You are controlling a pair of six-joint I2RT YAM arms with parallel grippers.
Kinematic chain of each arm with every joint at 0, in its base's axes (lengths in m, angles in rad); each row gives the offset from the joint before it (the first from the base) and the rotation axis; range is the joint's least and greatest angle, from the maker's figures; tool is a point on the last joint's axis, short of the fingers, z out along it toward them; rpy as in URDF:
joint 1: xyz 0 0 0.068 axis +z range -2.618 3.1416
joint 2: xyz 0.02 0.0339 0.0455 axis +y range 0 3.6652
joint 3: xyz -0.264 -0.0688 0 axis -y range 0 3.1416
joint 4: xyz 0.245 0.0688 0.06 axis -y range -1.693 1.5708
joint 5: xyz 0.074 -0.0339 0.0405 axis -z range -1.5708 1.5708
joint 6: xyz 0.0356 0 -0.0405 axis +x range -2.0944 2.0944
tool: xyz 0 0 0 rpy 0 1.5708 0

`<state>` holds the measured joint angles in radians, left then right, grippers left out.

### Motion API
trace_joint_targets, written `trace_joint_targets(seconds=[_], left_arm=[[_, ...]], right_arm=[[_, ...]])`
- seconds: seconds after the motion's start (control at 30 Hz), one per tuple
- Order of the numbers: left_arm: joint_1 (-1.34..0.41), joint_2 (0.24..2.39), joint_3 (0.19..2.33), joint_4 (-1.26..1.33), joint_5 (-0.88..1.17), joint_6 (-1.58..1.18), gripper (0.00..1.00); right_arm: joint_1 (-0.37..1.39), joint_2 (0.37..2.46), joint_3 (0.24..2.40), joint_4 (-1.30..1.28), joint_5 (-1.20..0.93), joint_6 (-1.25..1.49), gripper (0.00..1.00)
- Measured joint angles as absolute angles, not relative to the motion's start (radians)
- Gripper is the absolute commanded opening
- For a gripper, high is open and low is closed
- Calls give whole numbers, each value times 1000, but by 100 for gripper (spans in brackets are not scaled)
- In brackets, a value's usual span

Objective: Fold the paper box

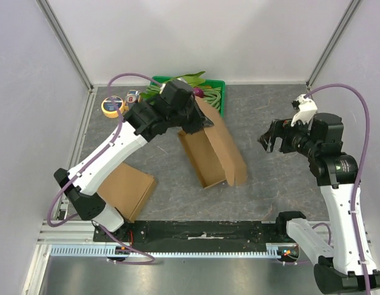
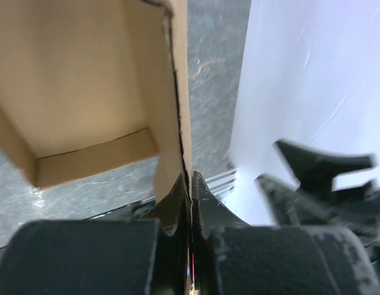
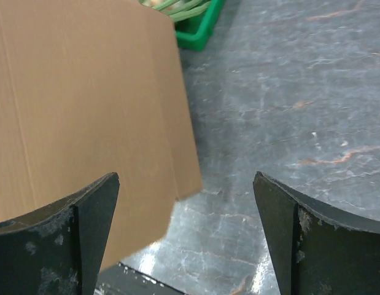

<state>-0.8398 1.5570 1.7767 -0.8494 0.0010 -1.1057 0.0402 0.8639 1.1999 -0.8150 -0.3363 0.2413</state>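
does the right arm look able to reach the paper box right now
Probably yes: the right hand is open, facing the paper box across bare table; the left hand pinches its other side.

So I'm counting two cardboard pieces on the table [image 1: 269, 184]: one half-folded paper box [image 1: 209, 153] sitting about dead centre, and one closed cardboard box [image 1: 129, 189] lying out at 8 o'clock. One green tray [image 1: 218, 82] is sitting at 12. Two tape rolls are hanging out around 11, one yellow roll [image 1: 110, 106] and one smaller roll [image 1: 132, 96]. Two arms are showing, the left arm [image 1: 107, 157] and the right arm [image 1: 337, 196].
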Motion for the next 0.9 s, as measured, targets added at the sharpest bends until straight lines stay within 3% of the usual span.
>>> trace_joint_targets(seconds=[0.23,0.33,0.7,0.8,0.9], left_arm=[[-767,1542,1953,-1048,-97,-1341,2],[-710,1539,1951,-1107,-103,-1416,2],[-593,1508,1871,-1203,-115,-1553,2],[-583,1494,1856,-1203,-119,-1575,2],[-573,1479,1837,-1203,-120,-1591,2]], right_arm=[[226,807,1201,-844,-421,163,97],[262,784,1179,-812,-455,156,92],[434,741,964,-635,-514,202,89],[542,786,956,-570,-455,222,83],[672,849,947,-480,-329,239,68]])
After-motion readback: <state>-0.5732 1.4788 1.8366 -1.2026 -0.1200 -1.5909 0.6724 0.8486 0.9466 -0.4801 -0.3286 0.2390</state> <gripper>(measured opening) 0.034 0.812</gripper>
